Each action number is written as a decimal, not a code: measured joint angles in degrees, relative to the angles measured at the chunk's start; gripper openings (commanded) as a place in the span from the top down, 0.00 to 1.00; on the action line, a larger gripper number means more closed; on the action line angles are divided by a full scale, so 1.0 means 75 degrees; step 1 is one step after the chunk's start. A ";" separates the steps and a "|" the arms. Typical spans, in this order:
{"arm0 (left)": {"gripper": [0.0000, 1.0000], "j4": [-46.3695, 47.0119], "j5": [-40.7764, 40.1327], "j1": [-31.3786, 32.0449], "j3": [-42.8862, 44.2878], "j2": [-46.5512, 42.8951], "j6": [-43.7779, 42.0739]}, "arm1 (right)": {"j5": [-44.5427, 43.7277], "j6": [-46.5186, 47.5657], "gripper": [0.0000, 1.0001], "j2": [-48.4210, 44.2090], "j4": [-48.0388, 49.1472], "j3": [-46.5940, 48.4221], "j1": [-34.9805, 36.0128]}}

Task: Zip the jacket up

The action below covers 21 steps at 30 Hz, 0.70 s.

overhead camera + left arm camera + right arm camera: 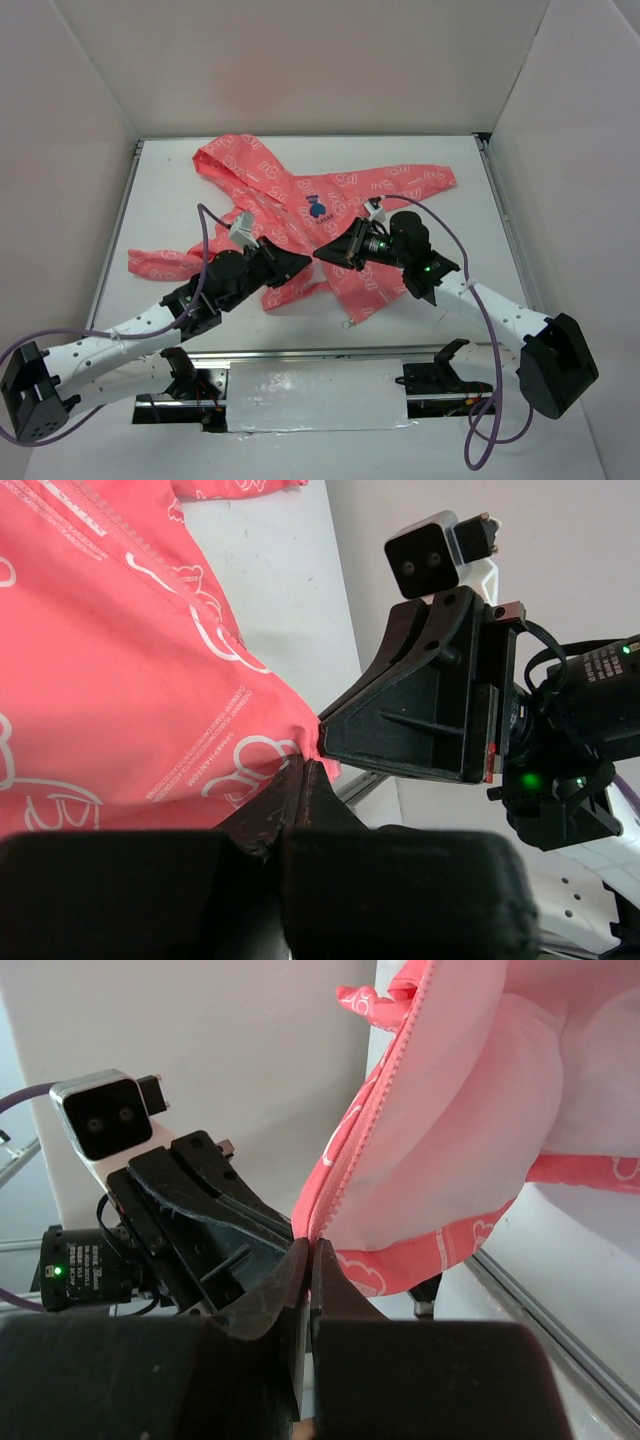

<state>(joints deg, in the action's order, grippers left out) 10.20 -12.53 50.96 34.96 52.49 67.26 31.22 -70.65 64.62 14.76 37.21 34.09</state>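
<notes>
You had the jacket (pixel 300 205) lying on the white table (pixel 480 220), around the middle and toward the far side. Its hood (pixel 225 160) pointed to the far left and 1 sleeve ran out to each side. The small blue emblem (pixel 318 208) showed on the chest, facing up. The lower front was bunched and lifted where your 2 grippers met, tip to tip, just below the emblem.

Your left gripper (pixel 305 770) had its fingers pressed together, pinching a corner of the pink fabric. Your right gripper (pixel 310 1245) was likewise closed with no gap, clamped on the front edge where the row of zipper teeth (pixel 370 1120) ran down into it. From that pinch, the pale inner side of the jacket hung open. The 2 grippers sat just beside each other, almost touching, at the same point of cloth.
</notes>
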 measured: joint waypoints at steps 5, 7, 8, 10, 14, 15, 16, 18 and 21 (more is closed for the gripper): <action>1.00 -0.0079 -0.0044 0.0017 -0.0055 -0.0175 0.0079 | 0.0035 0.0047 0.88 0.0000 -0.0119 0.0073 0.0003; 1.00 -0.0152 -0.0023 -0.0003 -0.0055 -0.0254 0.0119 | 0.0073 0.0137 0.67 -0.0015 -0.0286 0.0163 0.0012; 1.00 -0.0233 -0.0047 -0.0032 -0.0055 -0.0332 0.0131 | 0.0076 0.0166 0.61 -0.0038 -0.0382 0.0210 0.0015; 1.00 -0.0385 -0.0114 -0.0137 -0.0052 -0.0463 0.0227 | 0.0064 0.0318 0.50 -0.0160 -0.0609 0.0297 0.0003; 1.00 -0.0490 -0.0079 -0.0484 0.0006 -0.0571 0.0329 | 0.0006 0.0624 0.40 -0.0592 -0.1169 0.0458 -0.0102; 1.00 -0.0463 -0.0017 -0.0586 0.0006 -0.0586 0.0370 | -0.0015 0.0731 0.40 -0.0729 -0.1343 0.0487 -0.0154; 1.00 -0.0431 0.0064 -0.0673 0.0006 -0.0592 0.0443 | -0.0047 0.0842 0.54 -0.0871 -0.1489 0.0510 -0.0207; 1.00 -0.0265 0.0297 -0.0892 0.0006 -0.0592 0.0513 | -0.0108 0.1174 0.87 -0.1207 -0.1947 0.0539 -0.0315; 1.00 0.0067 0.0560 -0.1070 0.0006 -0.0565 0.0504 | -0.0280 0.1667 1.00 -0.1667 -0.2818 0.0557 -0.0382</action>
<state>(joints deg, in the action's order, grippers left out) 10.70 -8.34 42.94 35.00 48.25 71.05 29.12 -58.15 52.12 -6.37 41.39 31.22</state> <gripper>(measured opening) 0.030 0.040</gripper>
